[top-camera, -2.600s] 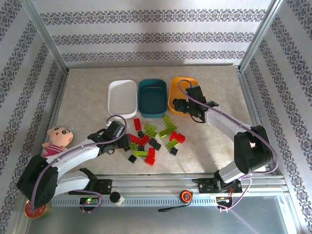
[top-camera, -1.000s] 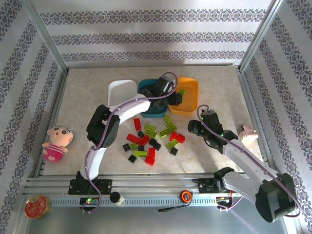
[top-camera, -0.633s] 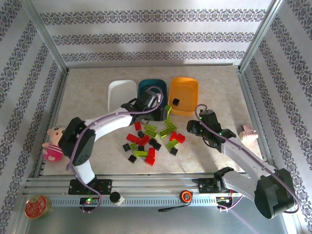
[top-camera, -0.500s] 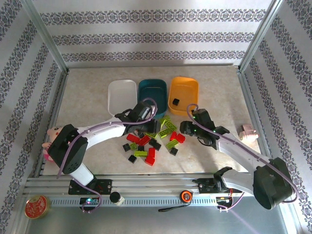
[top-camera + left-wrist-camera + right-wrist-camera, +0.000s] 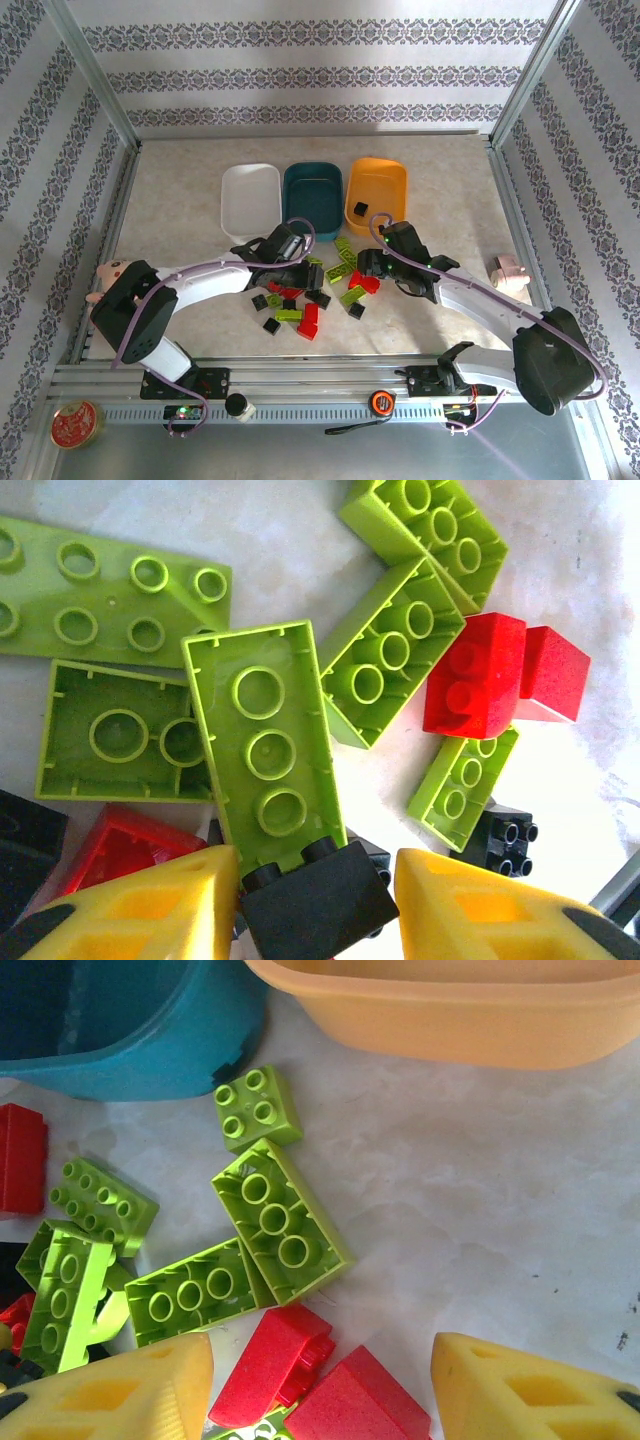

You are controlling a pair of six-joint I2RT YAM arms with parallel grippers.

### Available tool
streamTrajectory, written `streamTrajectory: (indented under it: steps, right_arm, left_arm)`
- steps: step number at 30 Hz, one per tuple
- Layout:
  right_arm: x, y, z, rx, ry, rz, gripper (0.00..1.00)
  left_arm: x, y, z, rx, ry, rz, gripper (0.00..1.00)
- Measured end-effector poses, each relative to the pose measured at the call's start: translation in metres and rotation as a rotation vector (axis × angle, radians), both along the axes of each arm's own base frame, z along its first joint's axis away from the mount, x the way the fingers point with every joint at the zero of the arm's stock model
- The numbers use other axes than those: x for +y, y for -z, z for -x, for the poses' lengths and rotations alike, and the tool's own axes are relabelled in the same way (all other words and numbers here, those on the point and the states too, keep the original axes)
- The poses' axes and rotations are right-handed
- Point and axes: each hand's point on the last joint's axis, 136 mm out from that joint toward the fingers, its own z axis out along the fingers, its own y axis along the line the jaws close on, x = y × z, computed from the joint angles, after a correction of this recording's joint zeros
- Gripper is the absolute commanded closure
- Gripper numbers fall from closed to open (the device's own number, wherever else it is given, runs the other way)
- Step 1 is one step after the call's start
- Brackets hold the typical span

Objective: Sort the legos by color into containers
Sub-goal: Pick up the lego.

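Observation:
Red, lime green and black legos [image 5: 318, 285] lie in a loose pile in front of three containers: a white tub [image 5: 250, 200], a teal tub [image 5: 313, 195] and an orange tub [image 5: 377, 190]. One black brick [image 5: 359, 208] lies in the orange tub. My left gripper [image 5: 290, 268] is low over the pile's left side. In the left wrist view it [image 5: 315, 880] stands open around a small black brick [image 5: 315, 905]; the left finger touches it and the right finger stands just off it. My right gripper [image 5: 320, 1350] is part open over two red bricks [image 5: 275, 1365] at the pile's right side.
A pink plush doll [image 5: 108, 275] sits at the left, partly behind my left arm. A small pink object [image 5: 508, 270] lies at the right. A round red tin [image 5: 75, 425] and a tape measure [image 5: 380, 402] rest on the near rail. Patterned walls enclose the table.
My left arm swung back from the orange tub to the pile, leaving a black brick in that tub, and its jaws widened. My right gripper moved left onto the pile.

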Motion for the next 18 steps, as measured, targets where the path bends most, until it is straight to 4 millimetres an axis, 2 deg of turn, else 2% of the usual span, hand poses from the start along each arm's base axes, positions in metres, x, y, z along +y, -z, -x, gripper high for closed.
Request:
streamTrajectory:
  steps: [3, 5, 9, 11, 15, 18]
  right_arm:
    - [0.000, -0.001, 0.000, -0.004, 0.000, -0.001, 0.39]
    - [0.000, -0.002, 0.000, -0.006, -0.001, -0.002, 0.39]
    - [0.000, -0.002, 0.000, -0.009, -0.003, -0.001, 0.39]
    - [0.000, -0.002, 0.000, -0.009, -0.003, -0.001, 0.39]
    - [0.000, -0.003, 0.000, -0.010, -0.003, -0.002, 0.39]
    - [0.000, -0.005, 0.000, -0.014, -0.003, -0.004, 0.39]
  left_arm:
    - [0.001, -0.001, 0.000, -0.005, 0.000, -0.002, 0.41]
    - [0.001, -0.001, 0.000, -0.010, 0.000, -0.010, 0.37]
    - [0.001, 0.004, 0.007, -0.020, 0.022, -0.053, 0.37]
    - [0.001, 0.006, 0.010, -0.025, 0.033, -0.070, 0.39]
    - [0.003, 0.007, 0.012, -0.043, 0.046, -0.107, 0.52]
    - [0.004, 0.007, 0.010, -0.058, 0.046, -0.123, 0.57]
